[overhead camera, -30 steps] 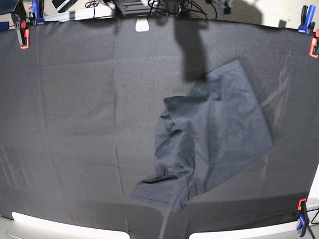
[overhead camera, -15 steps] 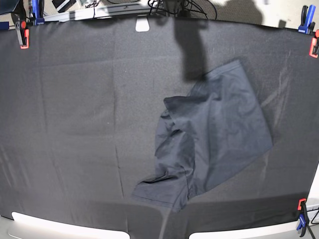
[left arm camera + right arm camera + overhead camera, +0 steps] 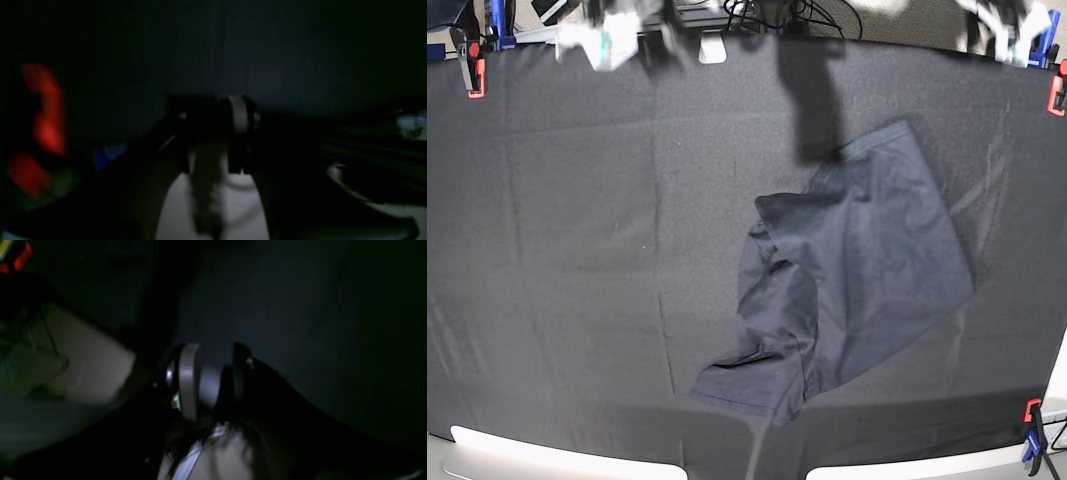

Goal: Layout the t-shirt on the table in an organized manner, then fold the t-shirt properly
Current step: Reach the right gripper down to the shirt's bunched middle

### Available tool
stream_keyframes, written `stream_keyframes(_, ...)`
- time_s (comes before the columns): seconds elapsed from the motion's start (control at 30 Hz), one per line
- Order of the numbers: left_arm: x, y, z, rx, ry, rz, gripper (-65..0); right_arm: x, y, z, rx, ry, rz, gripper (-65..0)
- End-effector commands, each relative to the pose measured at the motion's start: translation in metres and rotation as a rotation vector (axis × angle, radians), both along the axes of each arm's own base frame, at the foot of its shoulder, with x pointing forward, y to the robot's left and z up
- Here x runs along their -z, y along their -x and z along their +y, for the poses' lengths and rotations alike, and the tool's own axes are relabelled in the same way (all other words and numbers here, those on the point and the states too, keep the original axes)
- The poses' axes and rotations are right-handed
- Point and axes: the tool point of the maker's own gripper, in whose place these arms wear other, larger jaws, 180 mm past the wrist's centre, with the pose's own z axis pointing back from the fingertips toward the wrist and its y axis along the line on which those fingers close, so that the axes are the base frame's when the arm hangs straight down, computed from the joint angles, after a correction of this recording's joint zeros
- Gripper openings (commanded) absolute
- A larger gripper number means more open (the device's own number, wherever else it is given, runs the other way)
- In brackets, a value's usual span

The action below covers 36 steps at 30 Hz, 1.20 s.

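Note:
The dark slate-blue t-shirt [image 3: 857, 270] lies crumpled and partly doubled over on the table [image 3: 577, 250], right of centre, with one sleeve pointing toward the near edge. Both arms show only as blurred shapes at the far edge: the right arm [image 3: 607, 35] at the top left, the left arm [image 3: 1002, 20] at the top right, both far from the t-shirt. In the dark wrist views the left gripper [image 3: 217, 133] and the right gripper [image 3: 213, 380] each show a gap between the fingers with nothing in it, above black cloth.
Red and blue clamps hold the cloth at the far left corner [image 3: 472, 70], the far right corner [image 3: 1052, 60] and the near right corner [image 3: 1032, 435]. A blurred red clamp [image 3: 46, 110] shows in the left wrist view. Cables and gear lie beyond the far edge.
Both arms have swung into the base view along the far edge, blurred with motion. The t-shirt lies as it did before.

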Motion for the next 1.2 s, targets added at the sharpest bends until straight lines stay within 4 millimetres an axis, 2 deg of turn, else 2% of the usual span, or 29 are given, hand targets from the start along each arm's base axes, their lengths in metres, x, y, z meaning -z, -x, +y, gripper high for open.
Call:
stream_keyframes(0.0,-0.014,-0.01,-0.002,0.031,-0.023,-0.04,-51.0,-0.016,-0.013,0.005,0.008,-0.03,-0.07,-48.3)
stream_keyframes(0.17,-0.039,-0.042,-0.009,0.041,-0.062,-0.066,-51.0,-0.047,-0.058,0.025,0.013,-0.116,-0.24,-48.3)
stream_keyframes(0.23,-0.044,-0.049,-0.009,0.04,-0.067,-0.079,-51.0,-0.051,-0.07,0.034,-0.014,-0.061,-0.301,-47.3)
stream_keyframes(0.33,-0.046,-0.052,-0.009,0.04,-0.067,-0.088,-51.0,-0.041,-0.085,0.045,-0.059,0.081,-0.319,-37.8)
stream_keyframes(0.37,-0.045,-0.052,-0.009,0.04,-0.067,-0.088,-51.0,-0.039,-0.091,0.049,-0.068,0.108,-0.322,-36.8)
stream_keyframes(0.53,-0.045,-0.052,-0.009,0.04,-0.067,-0.087,-51.0,-0.033,-0.127,0.078,-0.055,0.063,-0.345,-36.8)
stream_keyframes(0.7,-0.045,-0.052,-0.009,0.04,-0.067,-0.088,-51.0,-0.009,-0.173,0.097,-0.01,0.047,-0.296,-36.8)
stream_keyframes(0.87,-0.045,-0.052,-0.009,0.04,-0.067,-0.088,-51.0,0.018,-0.208,0.107,-0.004,0.114,-0.169,-36.8)
stream_keyframes(1.0,-0.046,-0.052,-0.009,0.04,-0.067,-0.089,-51.0,0.028,-0.222,0.114,-0.009,0.164,-0.07,-36.8)
stream_keyframes(1.13,-0.046,-0.053,-0.009,0.04,-0.067,-0.093,-51.0,0.032,-0.222,0.126,-0.024,0.157,0.006,-37.7)
stream_keyframes(1.17,-0.047,-0.054,-0.01,0.041,-0.066,-0.098,-51.0,0.032,-0.219,0.13,-0.032,0.14,0.025,-40.1)
